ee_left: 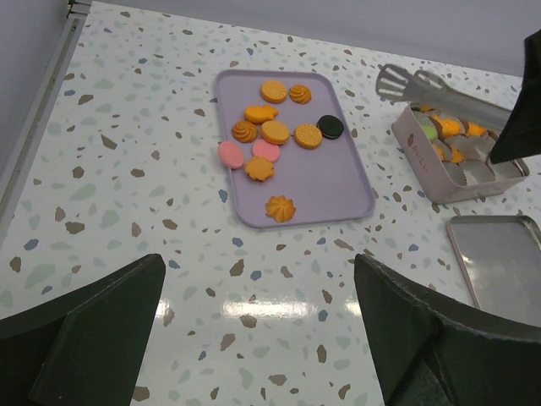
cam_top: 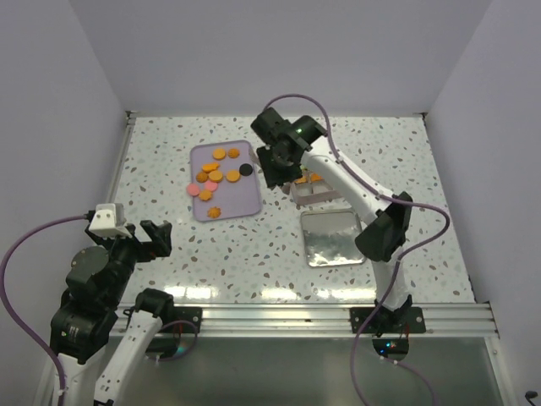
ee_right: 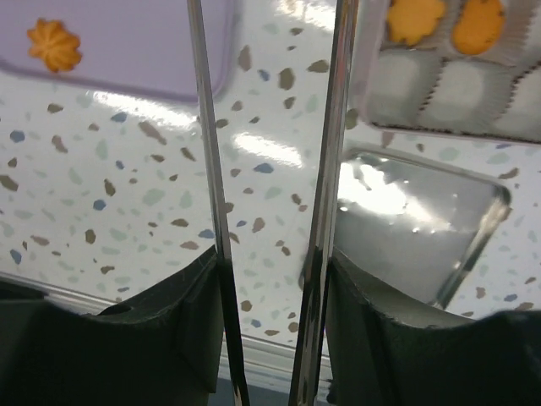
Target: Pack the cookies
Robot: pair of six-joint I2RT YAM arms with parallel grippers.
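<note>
Several cookies, mostly orange with a few pink and one black, lie on the lilac tray. The left wrist view also shows these cookies and the tray. More cookies sit in the paper cups of the square tin. My right gripper hangs between tray and tin, shut on metal tongs. The tong blades run up between its fingers, and their tips hover by the tray's right edge. My left gripper stands open and empty over the near left of the table.
The tin's shiny lid lies flat on the table in front of the tin. A metal rail runs along the near edge. White walls close in the left, back and right sides.
</note>
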